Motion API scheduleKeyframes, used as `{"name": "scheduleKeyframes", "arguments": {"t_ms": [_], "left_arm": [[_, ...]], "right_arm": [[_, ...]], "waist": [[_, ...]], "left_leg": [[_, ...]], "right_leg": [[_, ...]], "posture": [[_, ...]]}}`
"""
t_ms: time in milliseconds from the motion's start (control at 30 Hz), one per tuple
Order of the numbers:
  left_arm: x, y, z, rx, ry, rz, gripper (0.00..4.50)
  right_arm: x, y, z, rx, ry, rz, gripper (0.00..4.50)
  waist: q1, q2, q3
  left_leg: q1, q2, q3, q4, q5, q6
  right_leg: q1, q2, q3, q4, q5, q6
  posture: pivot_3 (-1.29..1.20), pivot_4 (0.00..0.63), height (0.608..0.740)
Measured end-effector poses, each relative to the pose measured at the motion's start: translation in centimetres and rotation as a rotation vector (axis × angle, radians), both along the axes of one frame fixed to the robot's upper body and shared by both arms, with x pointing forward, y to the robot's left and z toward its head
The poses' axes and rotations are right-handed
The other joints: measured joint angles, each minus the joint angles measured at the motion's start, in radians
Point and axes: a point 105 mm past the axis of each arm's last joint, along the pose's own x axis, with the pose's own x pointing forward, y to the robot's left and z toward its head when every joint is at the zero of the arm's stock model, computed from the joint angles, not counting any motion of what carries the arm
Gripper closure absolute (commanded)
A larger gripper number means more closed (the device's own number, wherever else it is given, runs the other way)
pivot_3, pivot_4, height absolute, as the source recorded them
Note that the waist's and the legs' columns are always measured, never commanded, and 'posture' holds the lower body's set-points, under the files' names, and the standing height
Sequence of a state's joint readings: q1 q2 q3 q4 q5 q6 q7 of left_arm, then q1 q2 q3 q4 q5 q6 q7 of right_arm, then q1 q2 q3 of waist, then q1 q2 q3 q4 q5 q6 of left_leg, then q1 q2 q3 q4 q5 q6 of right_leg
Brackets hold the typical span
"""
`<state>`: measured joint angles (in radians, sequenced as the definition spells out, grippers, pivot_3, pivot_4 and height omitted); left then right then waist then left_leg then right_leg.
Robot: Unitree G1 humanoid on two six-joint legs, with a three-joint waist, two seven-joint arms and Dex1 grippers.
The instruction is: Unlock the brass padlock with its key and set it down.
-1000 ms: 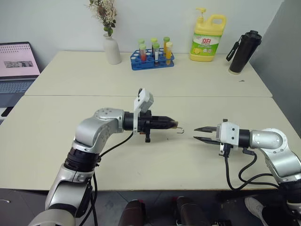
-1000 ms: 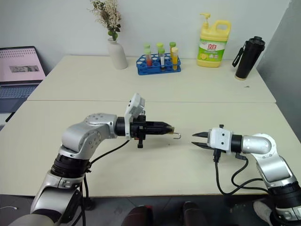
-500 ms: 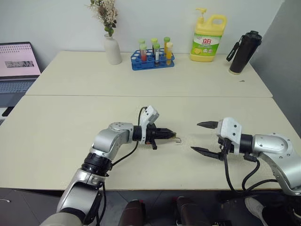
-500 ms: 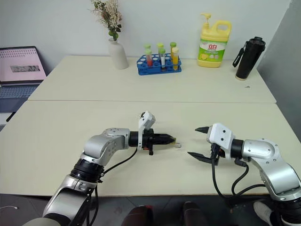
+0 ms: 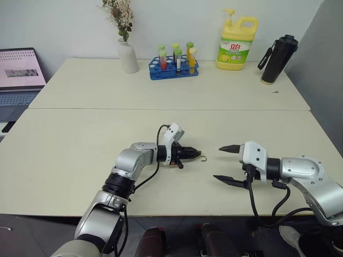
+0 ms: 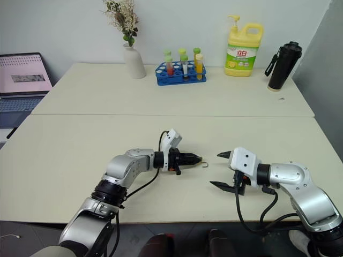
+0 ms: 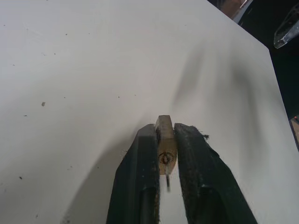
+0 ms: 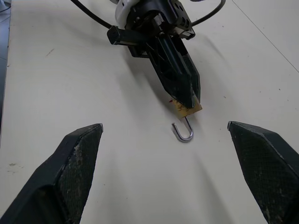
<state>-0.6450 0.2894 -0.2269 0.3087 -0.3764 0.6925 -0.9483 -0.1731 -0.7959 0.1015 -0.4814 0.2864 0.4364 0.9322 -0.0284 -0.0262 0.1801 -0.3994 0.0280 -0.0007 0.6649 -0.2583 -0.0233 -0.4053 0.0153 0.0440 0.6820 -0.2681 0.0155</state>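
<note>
Padlock pinched in L gripper, low over the table; R gripper wide open facing it.

L gripper (image 5: pixel 192 154) has both fingers (image 7: pixel 142 158) pressed on the brass padlock (image 8: pixel 188 108), body squeezed between the tips, right at or just above the table (image 5: pixel 69 139) near its front middle; can't tell if it touches. Shackle (image 8: pixel 183 132) swung open, sticks out past the fingertips as a hook toward the R gripper (image 5: pixel 225 164). A thin dark bit, maybe the key (image 7: pixel 167 180), pokes from the keyhole end; too small to be sure. R gripper near but apart from the lock, fingers spread far, nothing between them. At the table's back: vase (image 5: pixel 127 55), tube rack (image 5: pixel 174 67), yellow soap jug (image 5: pixel 237 43), black bottle (image 5: pixel 278 58); laptop (image 5: pixel 19 75) at far L.
</note>
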Motion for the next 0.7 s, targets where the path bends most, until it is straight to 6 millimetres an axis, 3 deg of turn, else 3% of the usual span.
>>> {"name": "scheduleKeyframes", "arguments": {"t_ms": [133,267,367,433,700], "left_arm": [[0.8,0.0,0.4,0.014,-0.035,0.017,1.56],[2.3,0.8,3.5,-0.044,-0.172,0.056,1.56],[2.1,1.6,7.6,-0.090,-0.338,0.041,1.56],[1.6,2.2,9.1,-0.083,-0.417,0.032,1.56],[-1.3,6.2,7.8,0.035,-0.477,0.032,1.56]], "right_arm": [[0.0,0.0,0.0,-0.002,0.000,0.000,0.00],[-0.1,-0.2,-0.1,-0.012,0.005,-0.004,0.00],[0.0,-0.3,-0.2,-0.014,0.006,-0.011,0.00],[0.0,-0.4,-0.2,-0.015,0.004,-0.019,0.00],[0.3,-0.6,-0.2,-0.020,-0.002,-0.031,0.00]], "waist": [[0.001,0.000,0.000],[0.000,0.000,0.000],[-0.001,0.000,0.000],[-0.001,0.000,0.000],[-0.001,0.000,0.000]], "left_leg": [[0.000,0.000,0.000,0.000,0.000,0.000],[0.000,0.000,0.000,0.000,0.000,0.000],[0.000,0.001,0.000,-0.001,0.000,0.000],[0.000,0.001,0.000,-0.001,0.000,0.000],[0.000,0.001,0.000,-0.001,0.000,0.000]], "right_leg": [[0.000,0.000,0.000,0.000,0.000,0.000],[0.000,0.000,0.000,0.000,0.000,0.000],[0.000,0.000,0.001,0.000,0.000,0.000],[0.000,0.000,0.001,0.000,0.000,0.000],[0.000,0.000,0.000,0.000,0.000,0.000]], "posture": [[0.00,0.150,0.740],[0.00,0.150,0.740],[0.00,0.150,0.740],[0.00,0.150,0.740],[0.00,0.150,0.740]]}}
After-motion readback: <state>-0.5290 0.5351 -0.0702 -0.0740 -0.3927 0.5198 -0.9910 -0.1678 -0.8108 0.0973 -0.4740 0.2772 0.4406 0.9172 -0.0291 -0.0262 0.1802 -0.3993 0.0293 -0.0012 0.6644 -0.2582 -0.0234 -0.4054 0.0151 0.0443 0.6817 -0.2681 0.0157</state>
